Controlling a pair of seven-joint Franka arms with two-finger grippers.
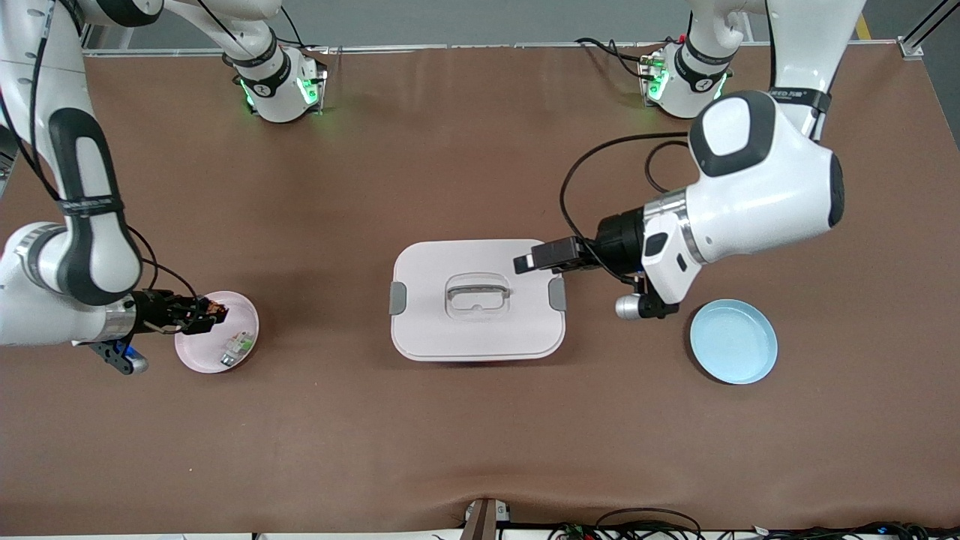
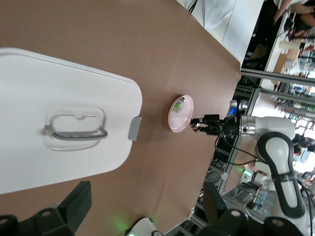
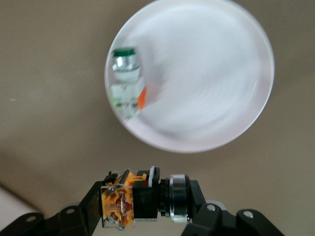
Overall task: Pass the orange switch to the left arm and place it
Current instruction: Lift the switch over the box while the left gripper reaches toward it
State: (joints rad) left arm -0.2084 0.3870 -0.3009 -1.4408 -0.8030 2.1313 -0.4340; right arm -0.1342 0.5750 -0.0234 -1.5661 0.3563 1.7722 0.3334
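the right gripper (image 1: pixel 212 311) over the pink plate (image 1: pixel 244 304) clamps the orange switch (image 3: pixel 129 200); it should rise above the box (image 1: pixel 477 300) toward the wide-open left gripper (image 1: pixel 525 262).

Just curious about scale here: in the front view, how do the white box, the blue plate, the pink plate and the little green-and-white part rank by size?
Largest to smallest:
1. White box
2. Blue plate and pink plate: they look about alike, so no ranking between them
3. Green-and-white part, lying in the pink plate
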